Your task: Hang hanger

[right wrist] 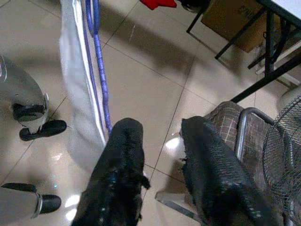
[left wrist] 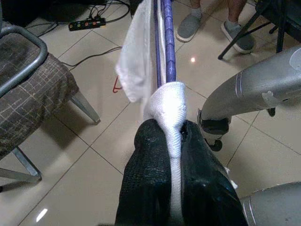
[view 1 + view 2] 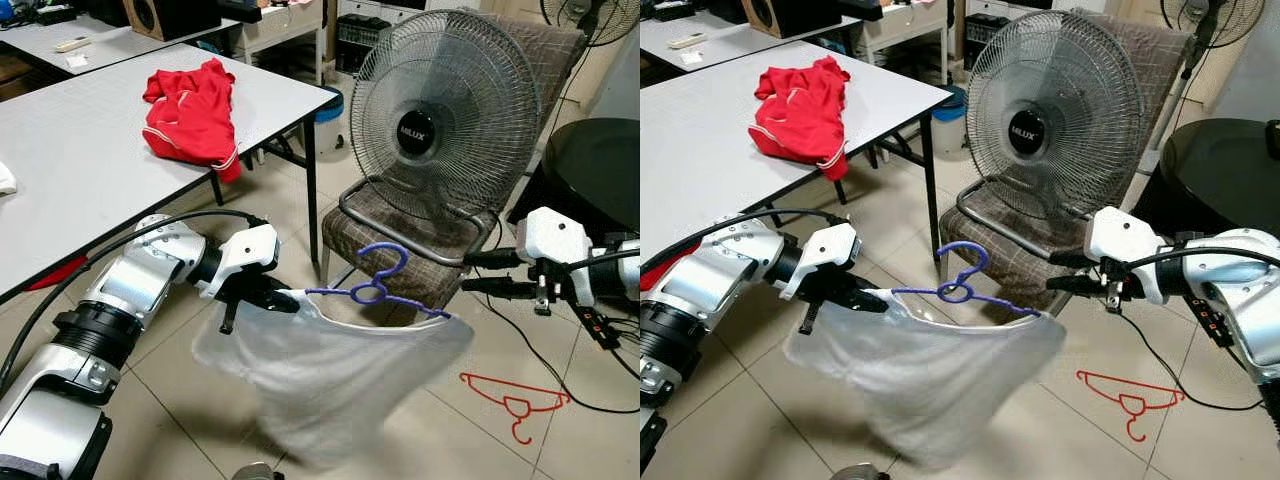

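Observation:
A purple hanger [image 3: 375,290] carries a sheer white garment [image 3: 320,370] and hangs in the air in front of the chair, hook pointing up. My left gripper [image 3: 285,298] is shut on the hanger's left end, pinching the fabric with it; the left wrist view shows the white cloth [image 2: 170,108] squeezed between the black fingers. My right gripper [image 3: 467,272] stands open just past the hanger's right tip, apart from it. In the right wrist view the purple bar [image 1: 101,84] and the garment lie beside one finger [image 1: 122,155], outside the gap.
A fan [image 3: 440,120] stands on a checked chair [image 3: 375,235] behind the hanger. A red garment [image 3: 195,110] lies on the grey table [image 3: 80,170] at left. A red hanger [image 3: 515,395] and cables [image 3: 600,325] lie on the tiles. A person's feet [image 2: 190,26] are nearby.

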Robot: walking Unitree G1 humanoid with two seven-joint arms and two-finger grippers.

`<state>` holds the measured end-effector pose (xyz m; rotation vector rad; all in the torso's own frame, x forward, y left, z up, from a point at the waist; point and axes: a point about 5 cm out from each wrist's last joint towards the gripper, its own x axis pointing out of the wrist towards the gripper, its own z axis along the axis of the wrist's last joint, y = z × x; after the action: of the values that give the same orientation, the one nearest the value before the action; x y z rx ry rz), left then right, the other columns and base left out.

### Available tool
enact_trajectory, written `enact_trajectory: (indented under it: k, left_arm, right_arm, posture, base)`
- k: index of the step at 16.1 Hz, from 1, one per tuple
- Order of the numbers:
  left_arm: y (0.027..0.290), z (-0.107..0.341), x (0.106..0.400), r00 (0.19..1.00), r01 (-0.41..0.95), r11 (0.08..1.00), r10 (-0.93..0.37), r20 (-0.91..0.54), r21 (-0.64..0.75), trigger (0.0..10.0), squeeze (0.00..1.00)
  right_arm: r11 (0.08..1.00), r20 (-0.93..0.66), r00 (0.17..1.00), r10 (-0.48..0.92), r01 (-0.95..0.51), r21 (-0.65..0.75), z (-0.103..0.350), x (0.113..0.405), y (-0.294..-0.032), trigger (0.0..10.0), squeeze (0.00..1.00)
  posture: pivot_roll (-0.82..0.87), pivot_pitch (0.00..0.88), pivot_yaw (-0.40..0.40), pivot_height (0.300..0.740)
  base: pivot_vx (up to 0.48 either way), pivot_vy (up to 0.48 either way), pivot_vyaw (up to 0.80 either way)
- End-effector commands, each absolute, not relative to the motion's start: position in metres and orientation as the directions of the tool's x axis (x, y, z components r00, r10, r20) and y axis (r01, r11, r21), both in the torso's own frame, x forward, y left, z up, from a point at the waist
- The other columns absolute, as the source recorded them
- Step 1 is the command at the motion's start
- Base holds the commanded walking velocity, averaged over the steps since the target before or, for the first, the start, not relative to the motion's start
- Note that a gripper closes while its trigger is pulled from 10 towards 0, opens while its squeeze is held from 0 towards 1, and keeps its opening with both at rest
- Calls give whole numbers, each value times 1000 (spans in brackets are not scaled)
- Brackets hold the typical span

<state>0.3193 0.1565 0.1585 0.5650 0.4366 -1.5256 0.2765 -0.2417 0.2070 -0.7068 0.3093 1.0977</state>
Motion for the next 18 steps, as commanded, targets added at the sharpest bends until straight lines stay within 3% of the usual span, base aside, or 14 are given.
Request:
enact_trajectory:
  k: [1, 3, 8, 10, 11, 14, 17, 18]
  left_arm:
    - [156, 167, 320, 22, 996, -33, -829, -559, 88, 0, 0]
    - [155, 167, 320, 20, 996, -30, -835, -549, 81, 0, 0]
    - [145, 174, 316, 4, 998, -31, -864, -503, 61, 0, 0]
    - [137, 182, 314, -4, 997, -40, -873, -488, 65, 0, 0]
    - [135, 184, 313, -9, 997, -46, -875, -484, 65, 0, 0]
    - [132, 185, 310, -16, 997, -53, -878, -479, 64, 0, 0]
    - [129, 189, 310, -9, 994, -60, -870, -494, 88, 0, 0]
    - [127, 192, 309, -12, 993, -68, -867, -498, 94, 0, 0]
  right_arm:
    - [281, -537, 465, 703, -876, -391, 218, 276, -247, 10000, 1000]
    - [306, -506, 470, 724, -875, -374, 222, 275, -249, 10000, 1000]
    - [311, -429, 372, 823, -928, -207, 218, 264, -242, 10000, 1000]
    - [324, -371, 381, 847, -923, -208, 216, 270, -237, 10000, 1000]
    - [328, -359, 390, 848, -918, -221, 214, 274, -235, 10000, 0]
    - [296, -361, 339, 869, -940, -170, 210, 281, -228, 10000, 0]
    - [215, -356, 225, 907, -974, -68, 209, 287, -216, 10000, 0]
    - [175, -356, 177, 917, -984, -38, 208, 290, -213, 5059, 0]
  posture:
    - [-6, 0, 9, 740]
    - [-6, 0, 9, 740]
    - [-10, 0, 9, 740]
    - [-10, 0, 9, 740]
    - [-3, 0, -1, 740]
    - [-3, 0, -1, 740]
    - [3, 0, -14, 740]
    - [3, 0, -14, 740]
  base:
    - [0, 0, 0]
    - [0, 0, 0]
    - [0, 0, 0]
    - [0, 0, 0]
    - [0, 0, 0]
    - [0, 0, 0]
    - [0, 0, 0]
    - [0, 0, 0]
